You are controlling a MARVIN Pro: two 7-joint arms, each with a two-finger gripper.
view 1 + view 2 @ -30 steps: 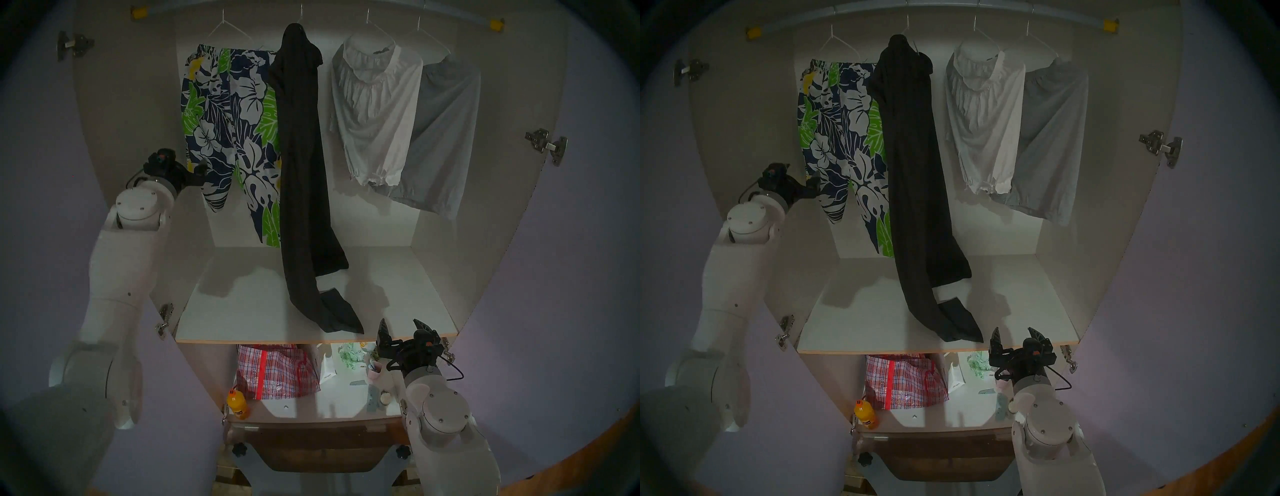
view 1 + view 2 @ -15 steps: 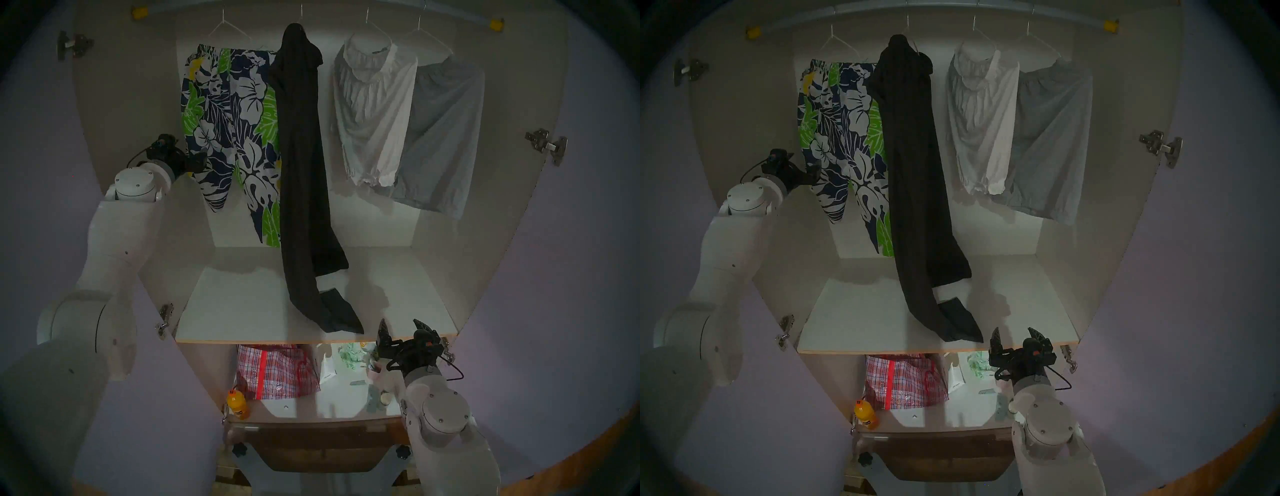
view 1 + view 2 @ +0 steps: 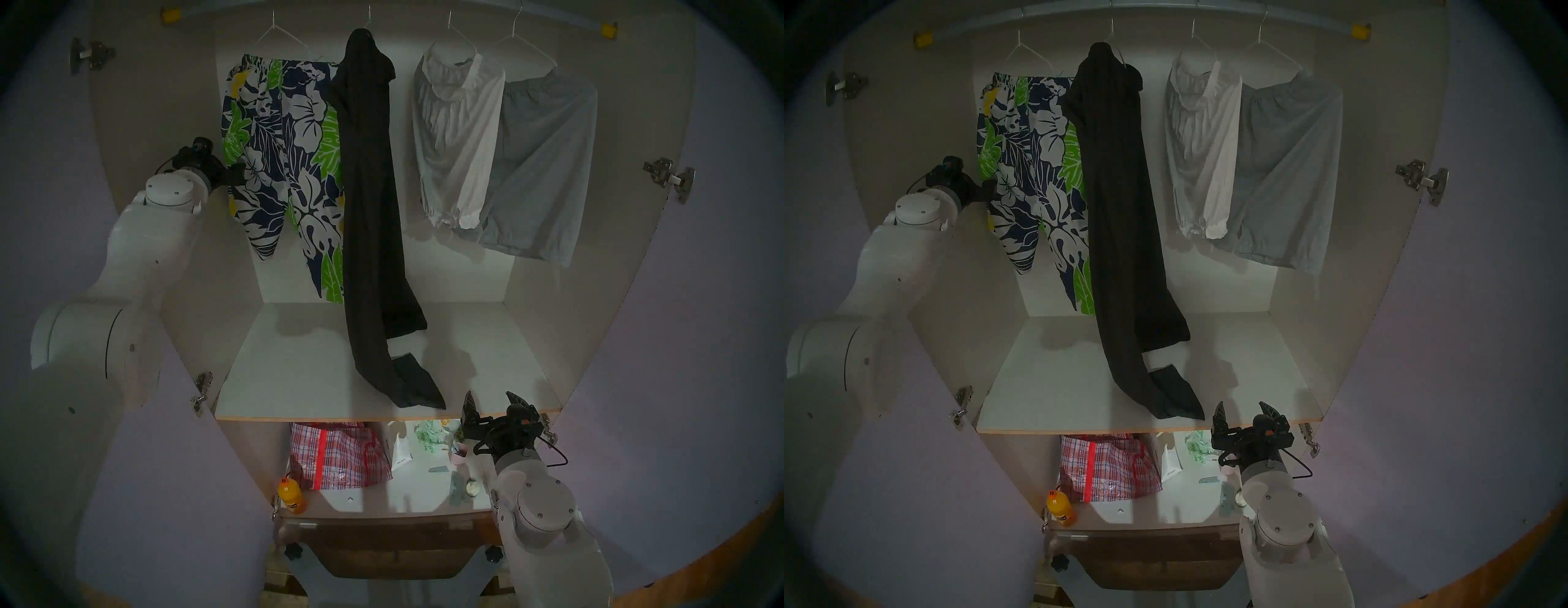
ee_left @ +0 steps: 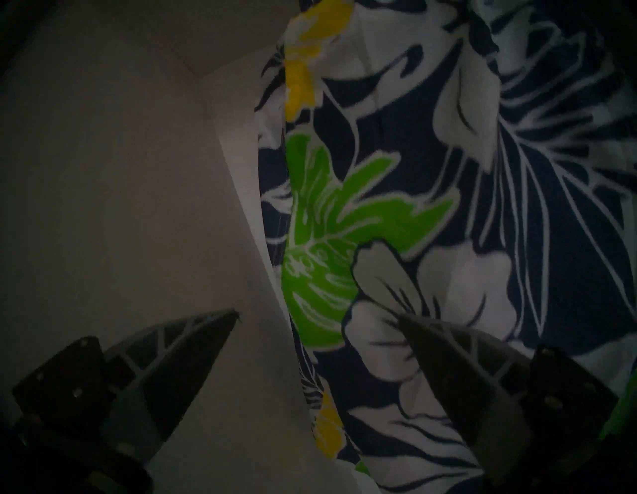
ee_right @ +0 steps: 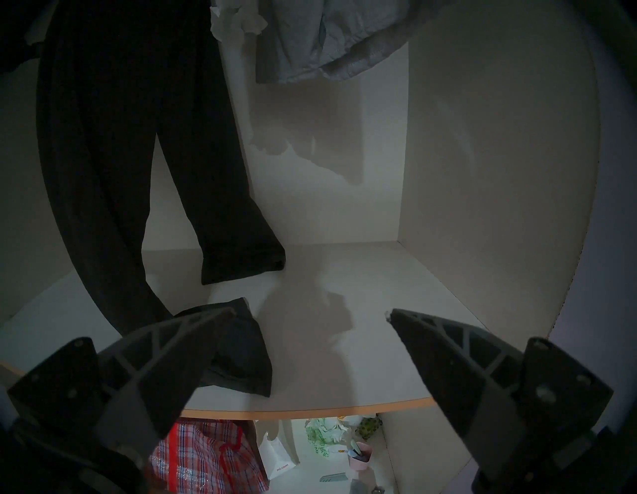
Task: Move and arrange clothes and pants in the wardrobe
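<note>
White-walled wardrobe, pale lilac doors swung wide, dim light. Head view: grey rail with yellow end caps runs across the top; four garments hang from it on thin white wire hangers. Taking the long plain black trousers as landmark: navy shorts with white flowers and green leaves hang just left of them, edges overlapping; white ruffled blouse to their right, apart; plain grey garment beyond the blouse, overlapped by it. Trouser cuffs trail onto the white tan-edged shelf. Below the shelf, under the trousers, a red plaid woven bag; an orange bottle sits left of the bag.

Left gripper at the shorts' outer edge, well left of the trousers. Right gripper at the shelf's front edge, right of the trouser cuffs, fingers spread, empty.

Left wrist view: left gripper fingers parted; one in front of the floral cloth, the other against the bare wall; contact cannot be told.

Right wrist view: right gripper spread wide over the shelf, the trouser cuff just beside one finger.
</note>
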